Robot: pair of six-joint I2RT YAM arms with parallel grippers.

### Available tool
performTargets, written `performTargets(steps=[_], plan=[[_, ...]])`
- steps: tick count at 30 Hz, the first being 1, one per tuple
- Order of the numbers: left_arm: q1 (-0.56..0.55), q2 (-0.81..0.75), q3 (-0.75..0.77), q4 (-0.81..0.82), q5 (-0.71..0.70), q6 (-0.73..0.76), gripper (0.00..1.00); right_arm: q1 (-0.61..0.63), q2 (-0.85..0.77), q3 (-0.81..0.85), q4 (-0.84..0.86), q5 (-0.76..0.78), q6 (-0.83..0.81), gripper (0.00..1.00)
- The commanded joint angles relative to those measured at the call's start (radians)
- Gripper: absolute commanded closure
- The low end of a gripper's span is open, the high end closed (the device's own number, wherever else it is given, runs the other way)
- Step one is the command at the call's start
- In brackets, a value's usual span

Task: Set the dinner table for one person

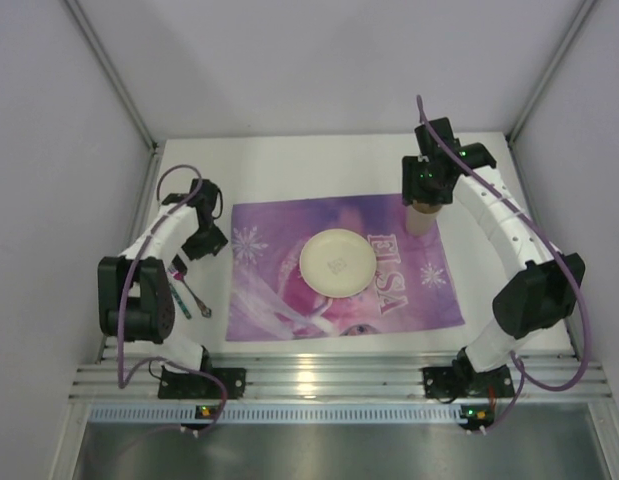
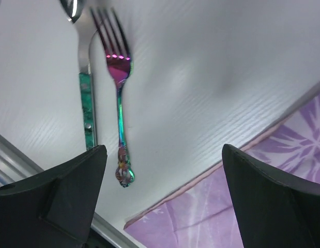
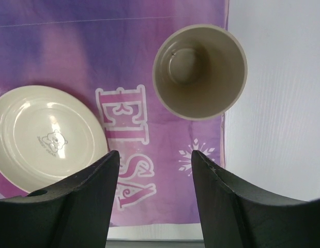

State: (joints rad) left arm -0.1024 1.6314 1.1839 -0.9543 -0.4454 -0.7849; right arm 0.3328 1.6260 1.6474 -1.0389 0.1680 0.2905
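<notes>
Left wrist shows my left tool wide open over the fork lying on the tabletop, right tool partly shut and empty short of the cup; I judge both should withdraw next.

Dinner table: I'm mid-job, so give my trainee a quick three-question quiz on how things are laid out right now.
1. True or false: the plate sits on the placemat.
2. The fork lies on: A the placemat, B the bare tabletop, C the plate.
3. How does the cup stand: upright or tipped over?
Key: 1 true; 2 B; 3 upright.
</notes>
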Motion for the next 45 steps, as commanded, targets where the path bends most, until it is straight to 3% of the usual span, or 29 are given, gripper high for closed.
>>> performTargets(steps=[1, 3, 8, 15, 26, 36, 40, 45], plan=[[0.042, -0.116, -0.053, -0.009, 0.004, -0.046, 0.02, -0.003, -0.046, -0.003, 0.03, -0.015, -0.001, 0.41], [0.087, -0.168, -0.114, 0.02, 0.039, -0.054, 0.02, -0.003, -0.043, -0.006, 0.031, -0.024, 0.001, 0.41], [0.319, -0.332, -0.291, 0.137, 0.175, -0.062, 0.02, -0.003, -0.044, -0.017, 0.031, -0.035, 0.002, 0.41], [0.329, -0.369, -0.382, 0.193, 0.162, -0.02, 0.04, -0.005, -0.041, -0.032, 0.04, -0.059, 0.004, 0.42], [0.329, -0.315, -0.403, 0.318, 0.304, -0.02, 0.11, -0.006, -0.037, -0.04, 0.04, -0.061, 0.007, 0.42], [0.331, -0.252, -0.443, 0.379, 0.281, -0.02, 0.16, -0.012, -0.032, -0.044, 0.039, -0.061, 0.002, 0.42], [0.331, -0.228, -0.458, 0.414, 0.277, -0.017, 0.27, -0.017, -0.028, -0.044, 0.037, -0.065, 0.002, 0.42], [0.329, -0.171, -0.464, 0.469, 0.284, 0.009, 0.6, -0.029, -0.022, -0.044, 0.037, -0.073, 0.004, 0.42]])
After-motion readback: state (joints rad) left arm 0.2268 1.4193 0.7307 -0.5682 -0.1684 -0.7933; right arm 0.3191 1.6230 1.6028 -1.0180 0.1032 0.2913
